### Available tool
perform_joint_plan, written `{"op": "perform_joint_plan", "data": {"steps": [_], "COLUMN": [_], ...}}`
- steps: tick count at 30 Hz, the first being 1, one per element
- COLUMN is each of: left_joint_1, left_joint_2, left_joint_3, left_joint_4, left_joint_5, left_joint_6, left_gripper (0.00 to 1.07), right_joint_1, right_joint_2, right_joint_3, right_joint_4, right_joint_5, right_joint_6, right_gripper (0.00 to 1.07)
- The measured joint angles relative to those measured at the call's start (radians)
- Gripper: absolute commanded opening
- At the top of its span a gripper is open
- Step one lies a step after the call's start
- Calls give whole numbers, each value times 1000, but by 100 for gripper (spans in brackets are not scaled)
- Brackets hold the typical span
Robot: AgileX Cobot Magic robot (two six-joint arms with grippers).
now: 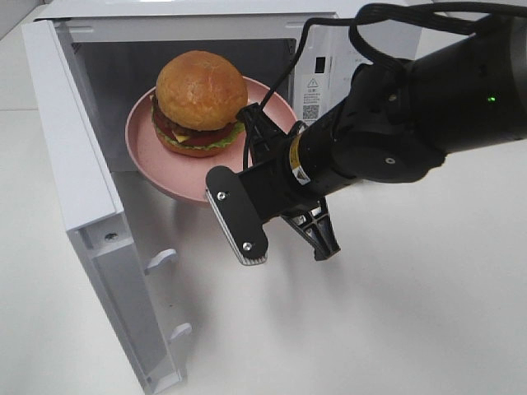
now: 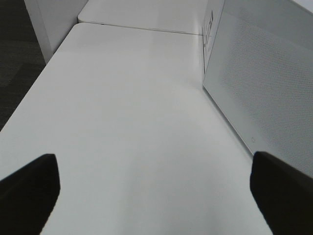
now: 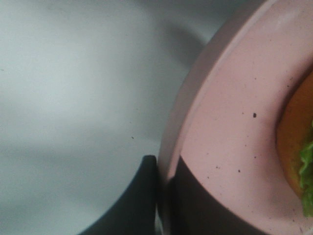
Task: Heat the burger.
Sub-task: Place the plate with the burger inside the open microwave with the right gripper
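Observation:
The burger (image 1: 200,100), with a golden-brown bun, lettuce, tomato and patty, sits on a pink plate (image 1: 156,152). The plate is at the mouth of the open white microwave (image 1: 272,25), its near edge sticking out of the cavity. My right gripper (image 1: 249,123) is shut on the plate's rim just right of the burger. The right wrist view shows the gripper (image 3: 164,196) pinching the plate's rim (image 3: 230,122), with a bit of the burger (image 3: 298,147) at the edge. My left gripper (image 2: 156,196) is open and empty over bare table, out of the high view.
The microwave door (image 1: 78,164) hangs open to the left, with two latch hooks (image 1: 162,259) on its inner edge. The microwave's perforated side wall (image 2: 264,83) stands to the right of my left gripper. White table (image 1: 395,313) lies in front of the microwave.

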Motion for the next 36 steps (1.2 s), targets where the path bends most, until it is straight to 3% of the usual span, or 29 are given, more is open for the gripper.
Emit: {"op": "perform_joint_plan", "data": {"steps": [7, 9, 13, 14, 19, 36], "left_joint_1": [0, 0, 0, 0, 0, 0], "left_joint_2": [0, 0, 0, 0, 0, 0], "left_joint_3": [0, 0, 0, 0, 0, 0], "left_joint_4": [0, 0, 0, 0, 0, 0], "left_joint_5": [0, 0, 0, 0, 0, 0], "left_joint_6": [0, 0, 0, 0, 0, 0], "left_gripper": [98, 98, 98, 98, 98, 98], "right_joint_1": [-6, -22, -46, -63, -97, -122], "right_joint_2": [84, 133, 166, 187, 242, 463], "right_joint_3": [-102, -169, -237, -284, -415, -784], "right_joint_4": [68, 195, 322, 409, 539, 566], "right_joint_5": [55, 121, 182, 229, 327, 465], "right_joint_6": [-100, -214, -310, -372, -434, -223], "right_gripper": [0, 0, 0, 0, 0, 0]}}
